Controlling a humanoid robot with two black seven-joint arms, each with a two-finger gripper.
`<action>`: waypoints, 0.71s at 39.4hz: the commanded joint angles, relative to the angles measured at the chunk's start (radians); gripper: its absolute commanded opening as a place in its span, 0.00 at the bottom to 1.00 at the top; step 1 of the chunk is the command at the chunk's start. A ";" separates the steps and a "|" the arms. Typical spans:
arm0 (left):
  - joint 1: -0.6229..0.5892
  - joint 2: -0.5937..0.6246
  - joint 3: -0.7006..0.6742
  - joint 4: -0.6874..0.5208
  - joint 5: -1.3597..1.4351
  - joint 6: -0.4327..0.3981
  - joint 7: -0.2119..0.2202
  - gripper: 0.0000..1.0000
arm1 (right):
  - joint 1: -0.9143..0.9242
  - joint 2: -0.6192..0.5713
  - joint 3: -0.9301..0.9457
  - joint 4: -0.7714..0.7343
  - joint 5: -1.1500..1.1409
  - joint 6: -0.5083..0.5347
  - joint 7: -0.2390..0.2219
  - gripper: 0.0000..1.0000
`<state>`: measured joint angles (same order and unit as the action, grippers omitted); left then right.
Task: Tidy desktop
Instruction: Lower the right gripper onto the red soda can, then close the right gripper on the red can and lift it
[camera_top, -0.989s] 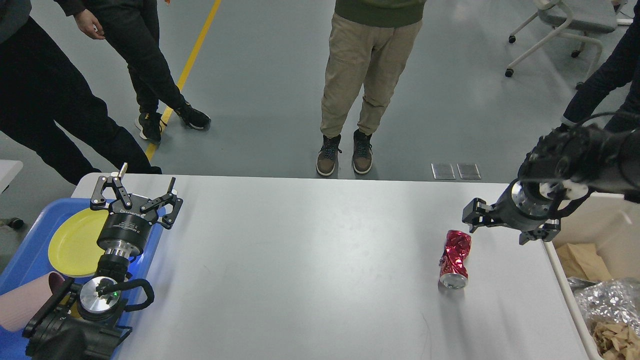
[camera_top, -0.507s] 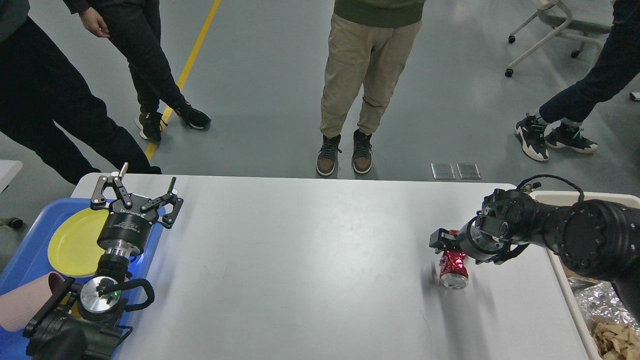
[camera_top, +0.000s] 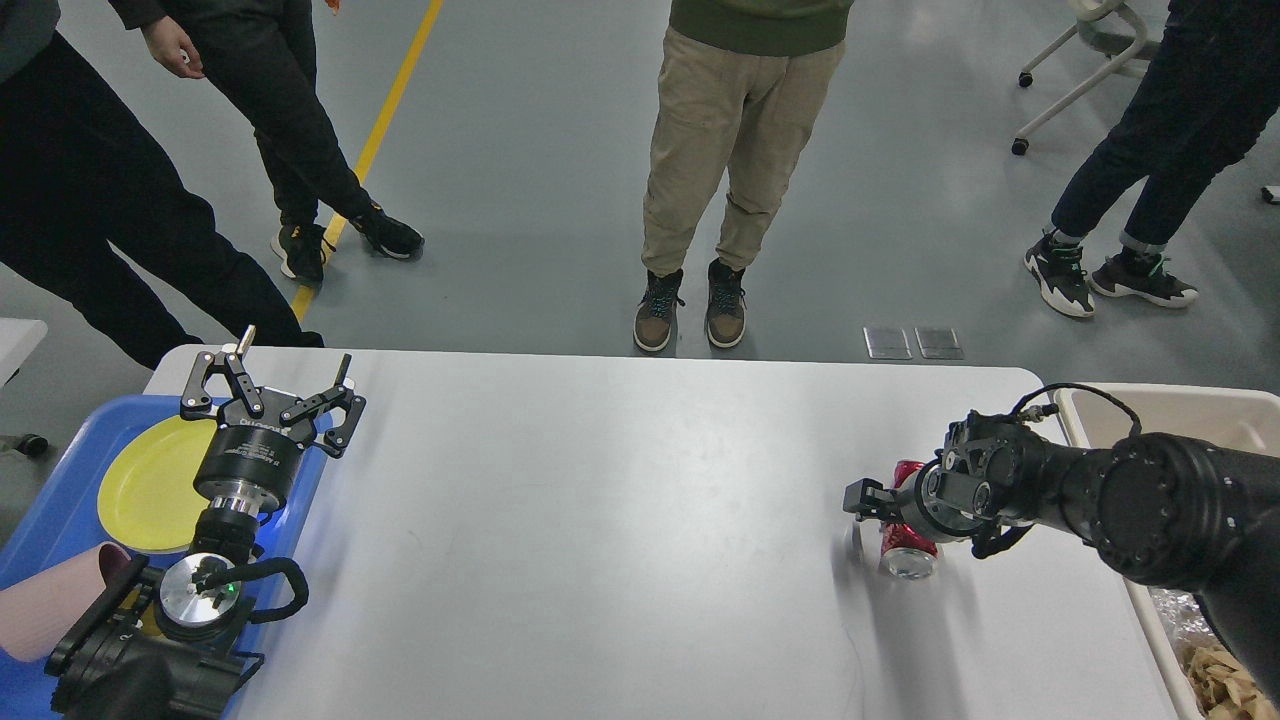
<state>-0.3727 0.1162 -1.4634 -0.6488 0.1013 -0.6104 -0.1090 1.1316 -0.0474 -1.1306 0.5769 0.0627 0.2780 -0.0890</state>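
Note:
The desktop (camera_top: 600, 520) is a wide white tabletop. A crushed red can (camera_top: 908, 545) lies on it near the right side, open end toward me. My right gripper (camera_top: 875, 510) is down over the can's middle, right on top of it. One finger (camera_top: 860, 498) shows just left of the can, while the other is hidden behind the wrist. My left gripper (camera_top: 275, 385) stands open at the far left, above the blue tray's edge, with nothing between its fingers.
A blue tray (camera_top: 60, 510) at the left holds a yellow plate (camera_top: 150, 490) and a pink cup (camera_top: 50, 605). A beige bin (camera_top: 1180, 405) with scraps (camera_top: 1220, 675) sits off the right edge. Several people stand beyond the far edge.
My right arm has swung down and leftward from above the table's right edge onto the red can. The left arm has not moved.

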 joint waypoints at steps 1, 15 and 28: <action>0.000 0.000 0.000 0.000 0.000 0.000 0.000 0.96 | -0.006 0.001 0.000 0.000 0.000 -0.009 -0.002 0.98; 0.000 -0.001 0.000 0.000 0.000 0.000 0.000 0.96 | -0.012 -0.003 0.000 0.001 0.000 -0.014 -0.006 0.75; 0.000 0.000 0.000 0.000 0.000 0.000 0.000 0.96 | -0.007 -0.009 0.009 0.035 0.015 -0.014 -0.034 0.00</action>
<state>-0.3727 0.1161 -1.4634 -0.6488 0.1012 -0.6104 -0.1087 1.1184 -0.0546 -1.1258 0.5835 0.0710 0.2634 -0.1028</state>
